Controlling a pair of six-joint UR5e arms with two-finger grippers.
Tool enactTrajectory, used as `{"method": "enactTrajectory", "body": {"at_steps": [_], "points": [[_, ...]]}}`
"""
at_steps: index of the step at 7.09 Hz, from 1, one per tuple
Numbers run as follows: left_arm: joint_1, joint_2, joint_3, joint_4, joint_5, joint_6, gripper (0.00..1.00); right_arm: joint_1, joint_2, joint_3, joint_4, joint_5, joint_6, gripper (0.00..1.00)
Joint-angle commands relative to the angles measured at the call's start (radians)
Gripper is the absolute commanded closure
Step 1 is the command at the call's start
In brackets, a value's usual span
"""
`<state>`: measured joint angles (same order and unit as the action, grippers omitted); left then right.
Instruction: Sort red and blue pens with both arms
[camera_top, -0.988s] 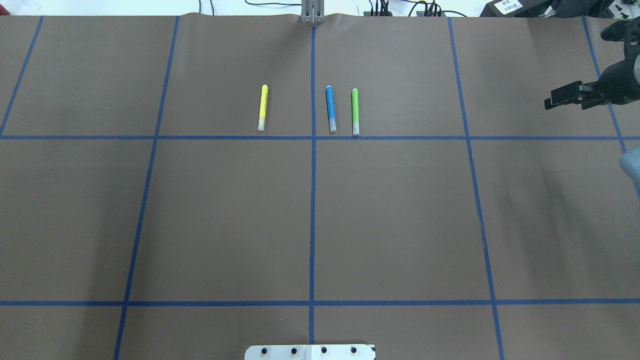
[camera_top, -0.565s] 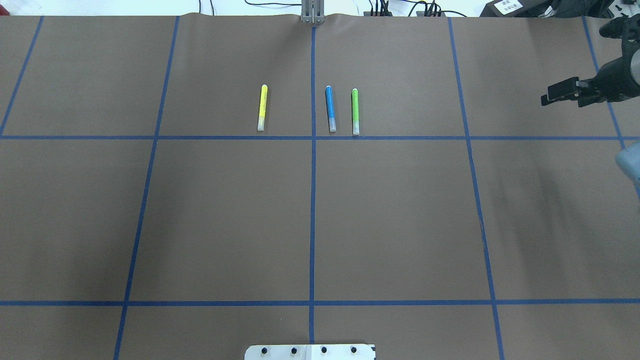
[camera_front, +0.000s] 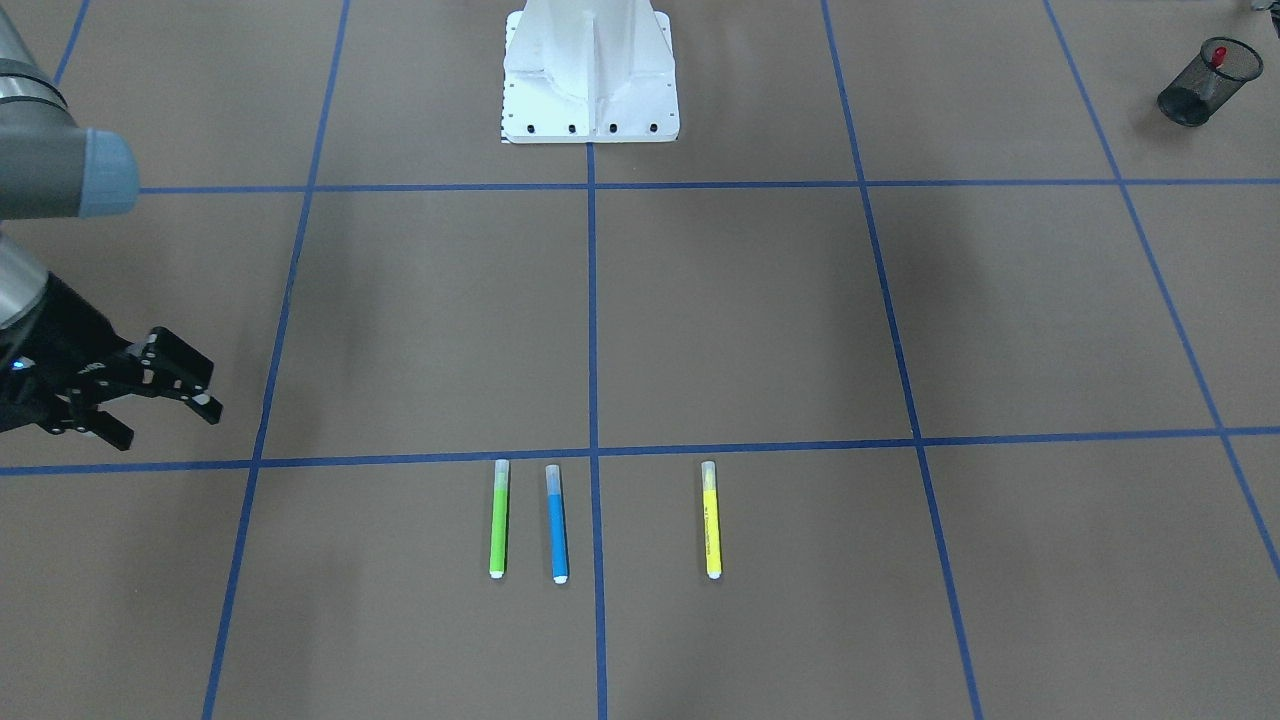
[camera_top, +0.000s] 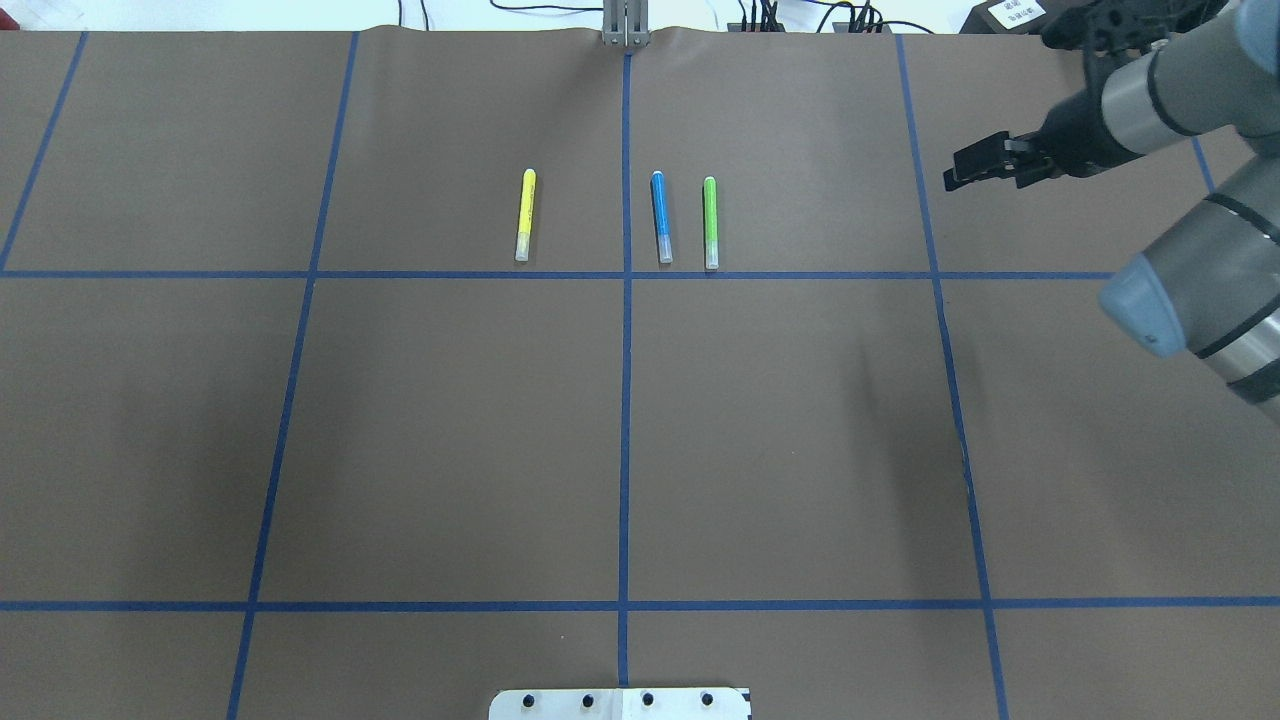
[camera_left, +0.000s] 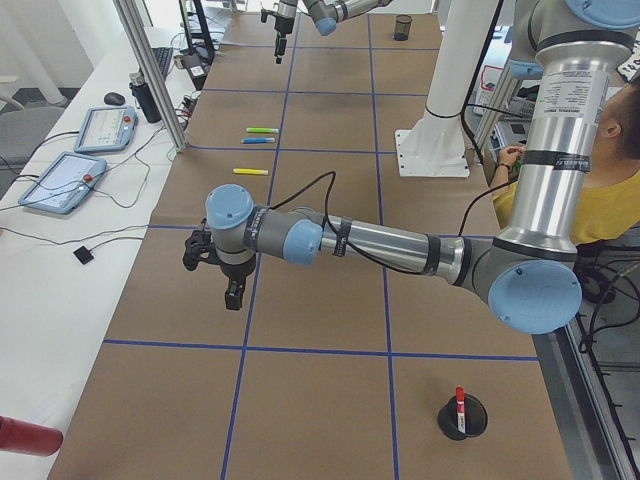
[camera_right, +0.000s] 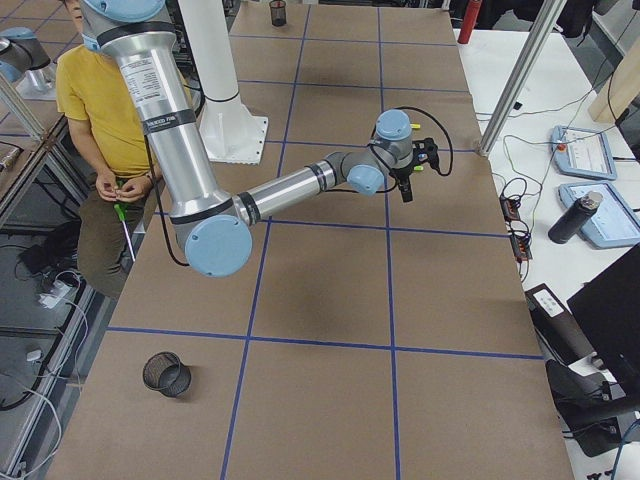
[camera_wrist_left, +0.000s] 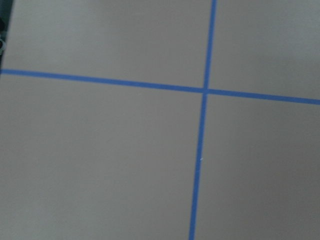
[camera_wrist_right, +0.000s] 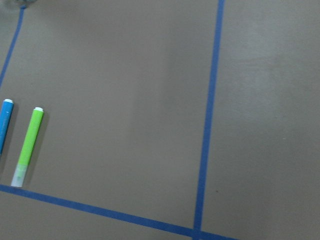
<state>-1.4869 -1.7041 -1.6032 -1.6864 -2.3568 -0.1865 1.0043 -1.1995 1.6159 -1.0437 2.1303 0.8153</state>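
The slim blue pen (camera_top: 661, 216) lies on the brown table just right of the centre line, between a green marker (camera_top: 710, 222) and a yellow marker (camera_top: 524, 214). In the right wrist view, most of the blue pen shows at the left. The red pen (camera_front: 1218, 54) stands in a black mesh cup (camera_front: 1190, 95) on the robot's left side. My right gripper (camera_top: 962, 170) hovers open and empty, well to the right of the pens. My left gripper (camera_left: 231, 292) shows only in the exterior left view, and I cannot tell its state.
A second black mesh cup (camera_right: 165, 373) stands empty near the table's right end. The white pedestal (camera_front: 590, 70) is bolted at the robot's side. Blue tape lines grid the table. A seated person (camera_right: 110, 120) is behind the robot.
My right arm has swung left in the overhead view, carrying its gripper leftward and slightly farther back, closer to the pens. The pens have not moved.
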Motion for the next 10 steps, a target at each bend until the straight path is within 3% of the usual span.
{"method": "enactTrajectory", "body": {"at_steps": [1,3,5,8,10], "points": [[0.004,-0.003,0.008,-0.024,-0.001,-0.001,0.0,-0.106,0.14,-0.019,-0.144,-0.168,0.056,0.01],[0.004,-0.002,0.009,-0.023,-0.001,-0.001,0.0,-0.169,0.339,-0.161,-0.255,-0.188,0.178,0.02],[0.004,0.001,0.009,-0.022,-0.001,0.001,0.0,-0.203,0.496,-0.375,-0.257,-0.211,0.238,0.01],[0.004,0.007,0.015,-0.022,-0.001,0.005,0.0,-0.269,0.583,-0.485,-0.246,-0.309,0.298,0.01],[0.004,0.007,0.031,-0.024,-0.001,0.009,0.0,-0.302,0.61,-0.542,-0.243,-0.314,0.346,0.03]]}}
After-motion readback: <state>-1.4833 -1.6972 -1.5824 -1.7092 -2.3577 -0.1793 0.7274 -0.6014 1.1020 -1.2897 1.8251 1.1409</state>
